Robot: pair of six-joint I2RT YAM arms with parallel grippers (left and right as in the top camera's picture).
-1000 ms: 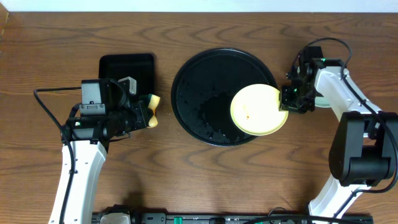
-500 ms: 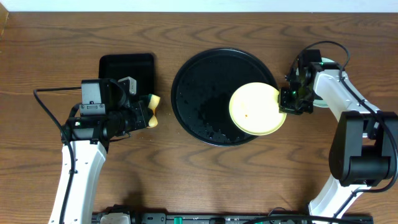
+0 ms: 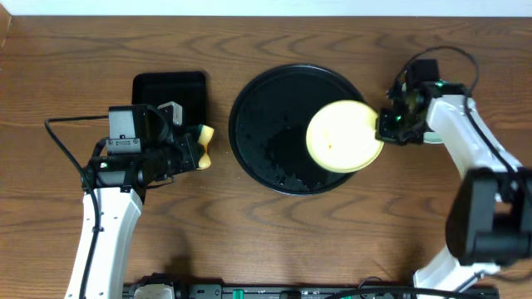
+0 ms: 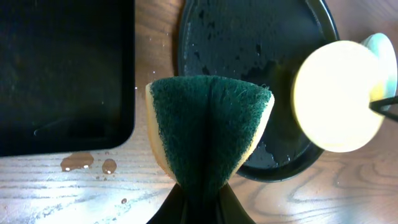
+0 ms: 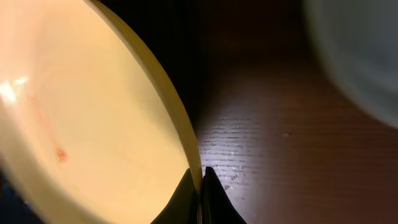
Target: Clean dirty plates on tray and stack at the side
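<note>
**Two white-and-black arms, black cabling**

Left arm (image 3: 104,228): white tubular link, black joint housings, boxy black camera block at the wrist, thin black cable (image 3: 79,120) trailing off.
Right arm (image 3: 453,124): same white shell, bulky black joints, black cable loop (image 3: 449,48) on top, small green light.
Left pincer (image 4: 199,205) and right pincer (image 5: 200,186): slim black fingertips.

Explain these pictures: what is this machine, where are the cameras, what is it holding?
Two robot arms sit at a wooden table, each ending in two fingers. The wide picture looks down from above; the other two come from a camera on each wrist. On the table lie a round black tray, a smaller rectangular tray and, beside the round one, a teal plate. The left fingers pinch a green-faced sponge. The right fingers grip the rim of a yellow plate, which has a small orange smear.
</note>
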